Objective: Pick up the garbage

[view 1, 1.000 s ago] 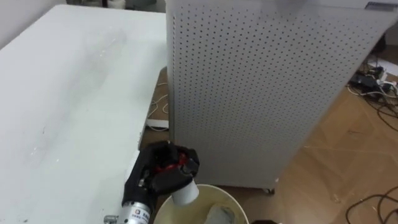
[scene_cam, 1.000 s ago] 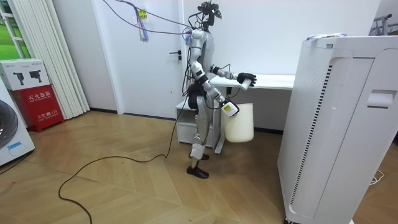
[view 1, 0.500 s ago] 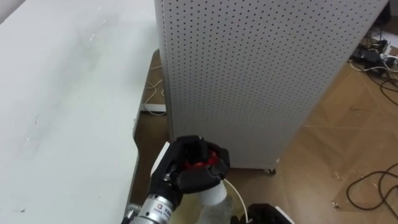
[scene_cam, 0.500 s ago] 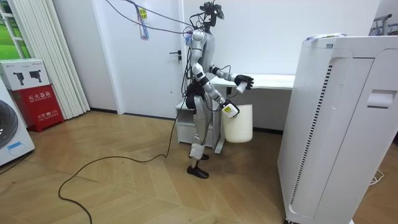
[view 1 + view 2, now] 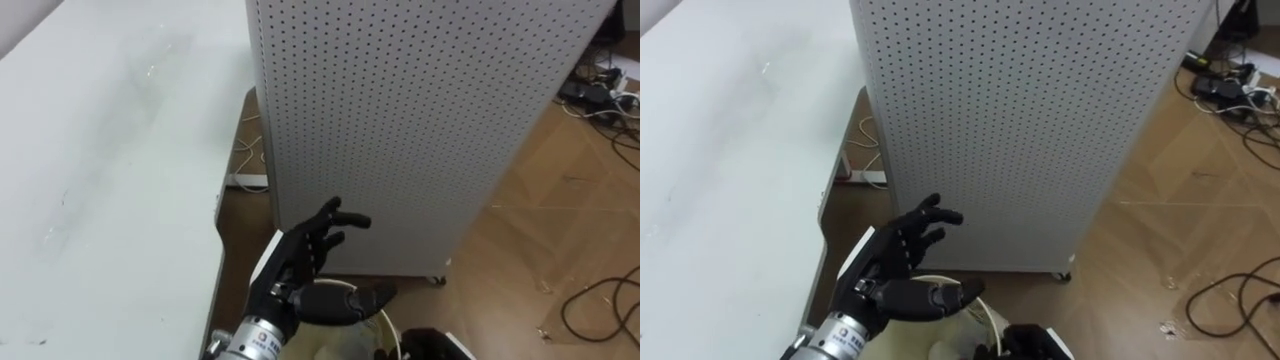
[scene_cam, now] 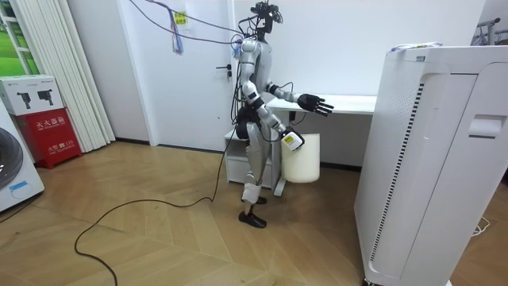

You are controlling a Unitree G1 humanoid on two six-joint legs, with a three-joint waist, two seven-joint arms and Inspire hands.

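Left eye view: left hand (image 5: 298, 262) is hovering with its fingers partly open, still bent, grasping nothing, just above the pale bin (image 6: 302, 159). The bin is sitting right of the white table (image 5: 100, 180), on the near side of the perforated white unit (image 5: 400, 120).

Room view: robot is standing at the table's end. The bin is hanging at its side by the right hand (image 6: 289, 138); cannot tell how those fingers are sitting.

Judgement: the drop-off is looking done, with the garbage probably lying inside the bin. More litter may be waiting.

Bin's inside is being cut off at the near edge, so contents are going unconfirmed.
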